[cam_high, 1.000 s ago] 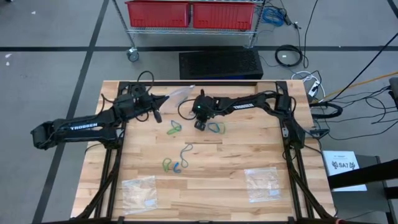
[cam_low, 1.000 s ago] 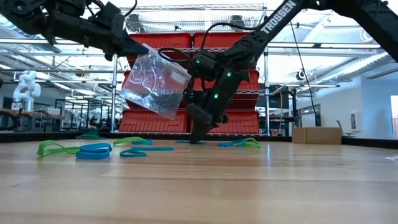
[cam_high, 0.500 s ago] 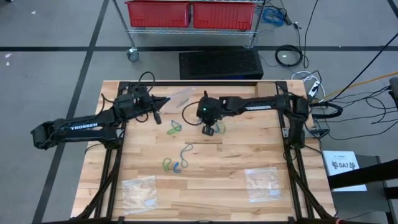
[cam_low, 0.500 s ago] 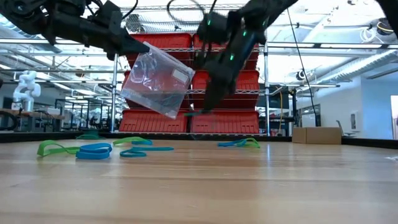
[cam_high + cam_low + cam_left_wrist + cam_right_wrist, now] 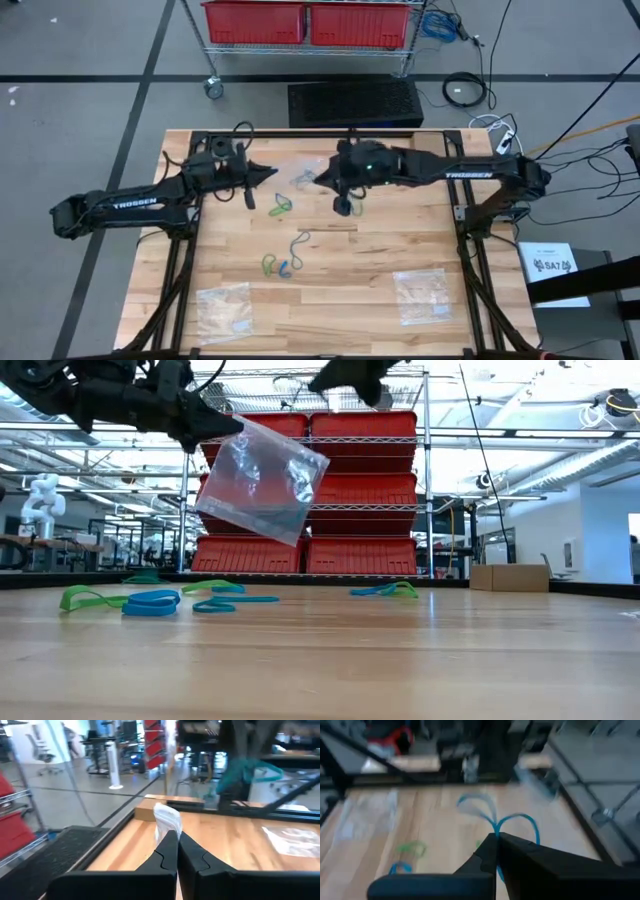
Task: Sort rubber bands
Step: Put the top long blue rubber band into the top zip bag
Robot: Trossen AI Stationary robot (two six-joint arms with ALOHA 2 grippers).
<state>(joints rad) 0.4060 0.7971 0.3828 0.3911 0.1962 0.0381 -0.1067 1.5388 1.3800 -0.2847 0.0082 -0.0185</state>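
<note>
My left gripper is raised over the far-left part of the table, shut on a clear plastic bag that hangs in the air. My right gripper is high beside the bag, shut on a blue rubber band. In the left wrist view that band shows beyond the bag. More blue and green rubber bands lie flat on the wood: one group, another, and a third under the right arm. My left gripper pinches the clear bag by its top edge between both fingers, coming level from the table's left. The bag is lifted clear and hangs tilted below the fingers. My right gripper pinches the blue rubber band between its fingertips. The band is lifted clear, and its loops stick out past the fingers.
Two more clear bags lie flat near the table's near edge, one left and one right. A black frame runs along the table's far edge. Bare wood lies in the middle.
My right gripper has risen from the table by the bands on the right, carrying a blue band up and toward the bag. The left gripper has turned a little, so the bag has swung toward the right arm.
</note>
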